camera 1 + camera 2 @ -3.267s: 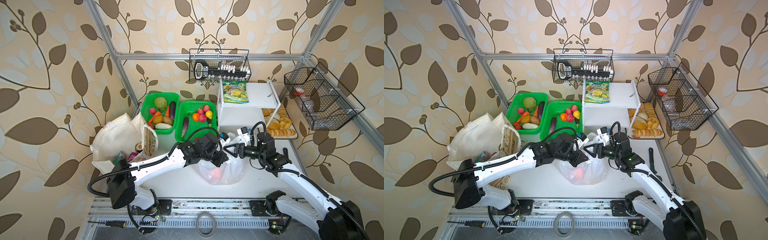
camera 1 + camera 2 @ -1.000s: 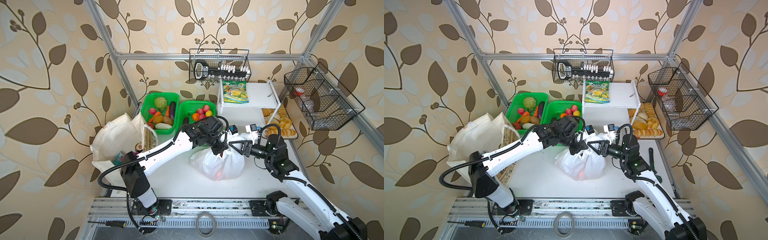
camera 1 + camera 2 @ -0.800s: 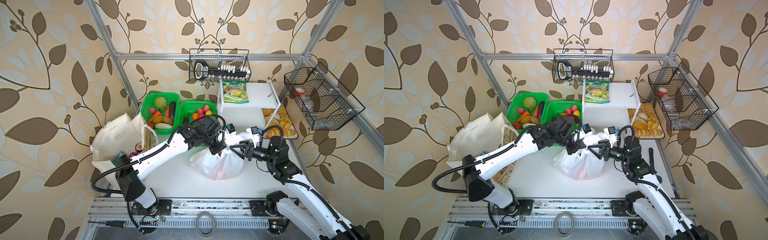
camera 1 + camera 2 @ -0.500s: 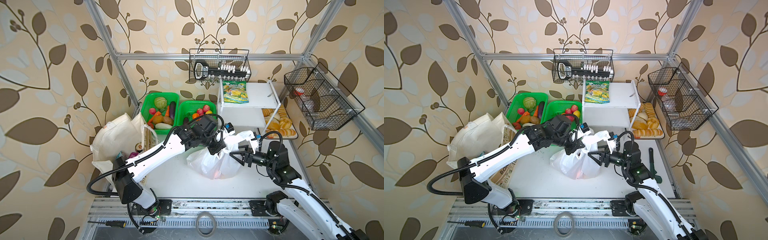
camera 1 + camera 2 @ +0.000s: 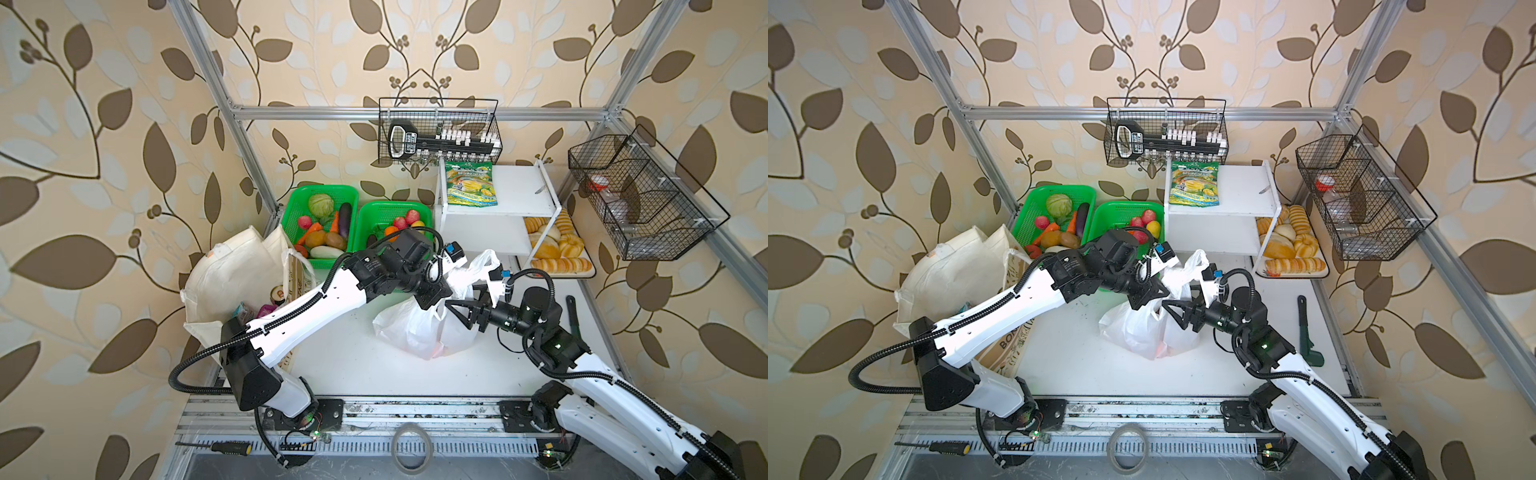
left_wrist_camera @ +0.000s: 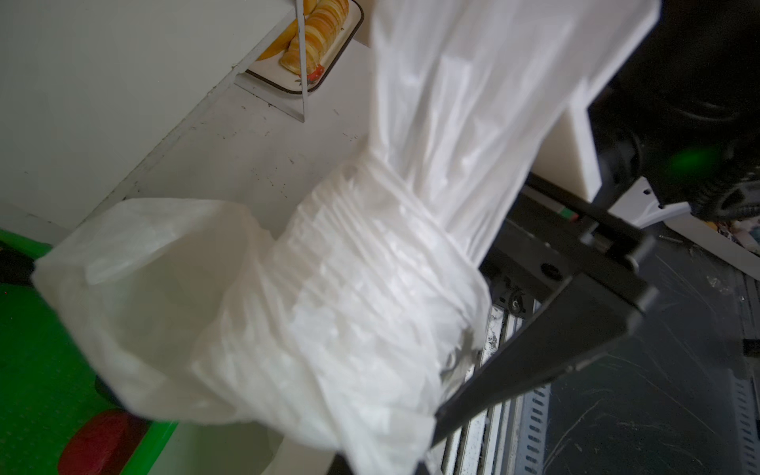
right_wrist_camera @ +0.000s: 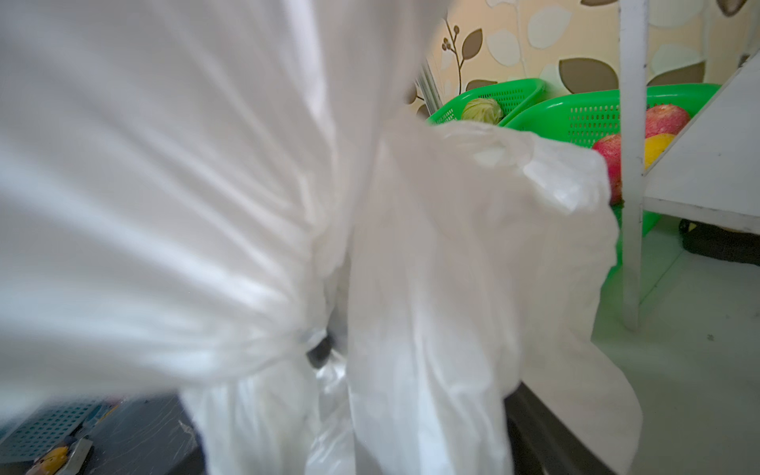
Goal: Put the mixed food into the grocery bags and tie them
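White plastic bag seems pinched at its handle by the left end effector; right end effector gapes alongside.

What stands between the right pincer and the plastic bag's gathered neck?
Nothing visible does. The open right pincer is already at the gathered neck of the white plastic bag, beside the left pincer, which is shut on that plastic. Loose bag plastic covers much of the right wrist view.
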You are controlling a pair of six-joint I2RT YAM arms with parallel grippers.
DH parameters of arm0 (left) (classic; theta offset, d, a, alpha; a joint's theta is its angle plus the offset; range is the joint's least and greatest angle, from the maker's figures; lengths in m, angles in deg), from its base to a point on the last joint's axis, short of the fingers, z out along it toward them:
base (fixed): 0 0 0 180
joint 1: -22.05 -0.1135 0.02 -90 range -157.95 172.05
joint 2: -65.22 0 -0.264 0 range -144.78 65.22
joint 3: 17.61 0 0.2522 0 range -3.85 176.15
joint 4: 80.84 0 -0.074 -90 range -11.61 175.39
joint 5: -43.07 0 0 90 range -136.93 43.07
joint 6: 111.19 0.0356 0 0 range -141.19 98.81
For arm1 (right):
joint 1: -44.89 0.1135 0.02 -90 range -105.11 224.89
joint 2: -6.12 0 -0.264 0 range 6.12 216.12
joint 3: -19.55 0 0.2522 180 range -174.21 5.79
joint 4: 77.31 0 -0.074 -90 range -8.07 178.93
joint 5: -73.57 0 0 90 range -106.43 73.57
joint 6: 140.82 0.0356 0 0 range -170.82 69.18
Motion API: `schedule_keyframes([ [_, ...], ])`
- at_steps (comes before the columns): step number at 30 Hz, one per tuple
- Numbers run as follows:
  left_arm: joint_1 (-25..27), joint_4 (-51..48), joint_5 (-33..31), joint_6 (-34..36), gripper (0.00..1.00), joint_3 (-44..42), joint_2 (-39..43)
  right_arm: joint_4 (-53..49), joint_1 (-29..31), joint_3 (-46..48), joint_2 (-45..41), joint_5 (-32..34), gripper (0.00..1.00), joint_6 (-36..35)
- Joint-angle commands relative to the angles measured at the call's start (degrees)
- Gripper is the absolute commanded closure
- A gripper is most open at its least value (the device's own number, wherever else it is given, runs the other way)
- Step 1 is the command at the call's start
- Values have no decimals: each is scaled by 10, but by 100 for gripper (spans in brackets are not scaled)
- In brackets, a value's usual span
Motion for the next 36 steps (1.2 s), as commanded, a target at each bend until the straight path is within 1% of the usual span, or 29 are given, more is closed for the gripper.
schedule_keyframes([
  [1, -4, 38, 31, -31, 100, -8, 27, 23, 19, 6, 9, 70, 21, -9],
  [3, -4, 46, 31, -39, 100, -12, 27, 21, 33, 10, 12, 96, 21, -28],
  [4, -5, 49, 29, -42, 100, -14, 45, 19, 40, 13, 15, 110, 21, -35],
  [7, -6, 51, 28, -44, 100, -16, 51, 14, 58, 19, 21, 154, 24, -52],
  [9, -7, 47, 25, -41, 100, -18, 54, 20, 60, 29, 17, 169, 37, -51],
  [10, -8, 45, 22, -40, 100, -20, 56, 19, 60, 31, 13, 178, 41, -50],
  [12, -8, 40, 8, -35, 100, -23, 61, 11, 60, 35, 3, 196, 52, -51],
  [18, -9, 29, -40, -17, 100, -27, 68, -16, 61, 38, -29, 213, 84, -50],
  [20, -9, 28, -50, -12, 100, -28, 68, -20, 60, 40, -37, 218, 91, -42],
  [23, -9, 34, -78, -14, 100, -33, 70, -23, 60, 43, -53, 214, 92, -28],
  [26, -9, 66, -109, -19, 100, -49, 78, -3, 61, 52, -65, 166, 92, -14],
  [28, -8, 102, -136, -25, 100, -66, 86, 12, 63, 55, -67, 118, 92, -4],
  [30, -8, 148, -170, -35, 100, -90, 99, 12, 66, 53, -65, 93, 92, 9],
  [33, -8, 214, -205, -45, 100, -127, 120, 2, 76, 50, -65, 74, 94, 15],
  [36, -8, 290, -219, -56, 100, -165, 142, -2, 85, 44, -61, 49, 94, 15],
])
